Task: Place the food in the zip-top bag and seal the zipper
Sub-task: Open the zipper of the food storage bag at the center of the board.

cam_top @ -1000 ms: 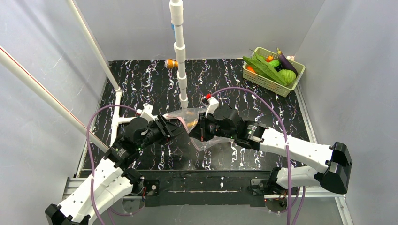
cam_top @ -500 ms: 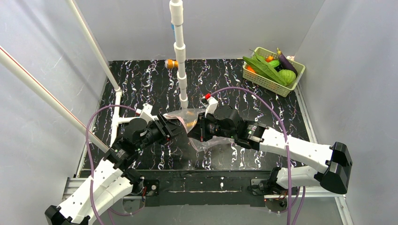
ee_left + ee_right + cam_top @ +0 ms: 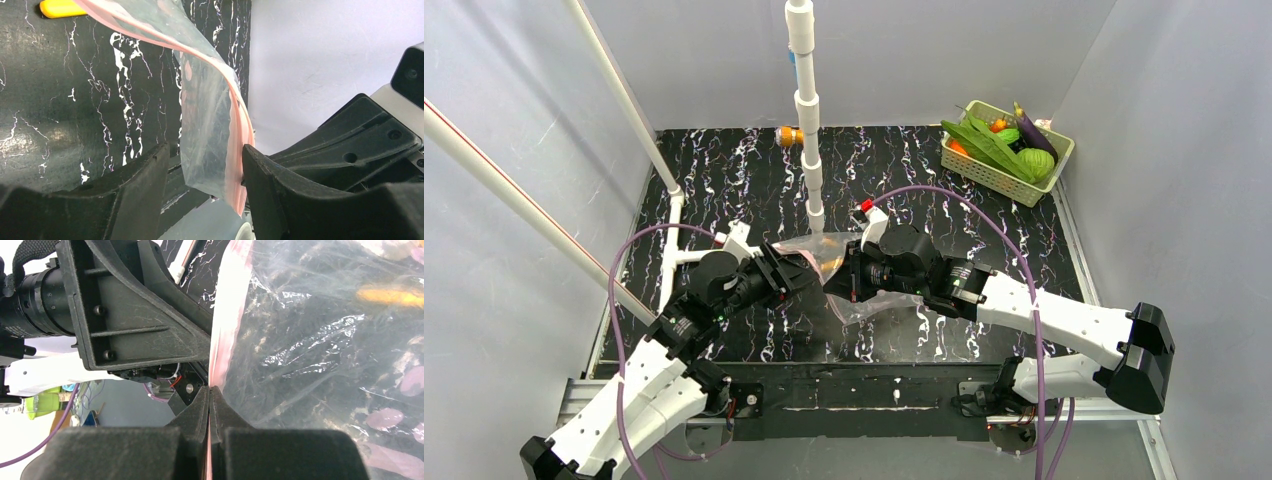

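The clear dotted zip-top bag (image 3: 869,303) hangs between my two grippers above the middle of the table. My right gripper (image 3: 210,389) is shut on its pink zipper strip (image 3: 225,325), and the bag (image 3: 310,350) spreads to the right of it. My left gripper (image 3: 205,150) is open around a corner of the bag (image 3: 205,115); the zipper (image 3: 235,125) lies against its right finger. An orange shape (image 3: 390,295) shows through the plastic; I cannot tell whether it is inside. The food (image 3: 1009,145), green leafy pieces, a melon, an eggplant and orange balls, lies in the basket.
The pale green mesh basket (image 3: 984,172) stands at the back right corner. A white pipe post (image 3: 809,150) rises behind the bag, with an orange-handled tool (image 3: 789,135) beside it at the back. A yellow handle (image 3: 60,7) lies on the table. White pipes (image 3: 624,100) run along the left.
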Motion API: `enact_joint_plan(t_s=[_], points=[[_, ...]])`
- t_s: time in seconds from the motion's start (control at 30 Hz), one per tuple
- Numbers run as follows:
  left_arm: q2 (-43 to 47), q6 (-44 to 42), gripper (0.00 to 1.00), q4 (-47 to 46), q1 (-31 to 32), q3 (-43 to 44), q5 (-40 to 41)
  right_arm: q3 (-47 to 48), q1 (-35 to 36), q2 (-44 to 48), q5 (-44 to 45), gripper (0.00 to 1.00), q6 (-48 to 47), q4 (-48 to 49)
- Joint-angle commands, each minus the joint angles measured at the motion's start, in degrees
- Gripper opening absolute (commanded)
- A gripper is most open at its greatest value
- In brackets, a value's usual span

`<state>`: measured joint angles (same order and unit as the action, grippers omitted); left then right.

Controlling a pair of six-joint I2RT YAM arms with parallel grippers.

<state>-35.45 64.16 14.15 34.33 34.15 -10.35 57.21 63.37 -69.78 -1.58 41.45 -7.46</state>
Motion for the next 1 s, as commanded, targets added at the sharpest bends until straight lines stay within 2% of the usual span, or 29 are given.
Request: enact_joint_plan(t_s=[0.0,0.37,0.63,0.97], points=[[0.19,-0.31,0.53,-0.31,0.04,-0.43,-0.18,-0.25,-0.14,1.44,-0.33,0.01,-0.07,2.59],[-2.34,0.60,0.45,-3.20,0.04,-1.14,-0.36,-0.03,-0.16,2.22,0.23,0.01,-1.01,2.28],[-6.33,1.23,0.48,-6.33,0.04,-0.28,-1.34,-0.59,-0.18,2.26,-0.13,0.01,-2.12,2.28],[-7.21,0.74,0.43,-7.35,0.04,-0.57,-2.25,1.16,-0.17,0.01,-1.21,0.01,-3.78,1.19]])
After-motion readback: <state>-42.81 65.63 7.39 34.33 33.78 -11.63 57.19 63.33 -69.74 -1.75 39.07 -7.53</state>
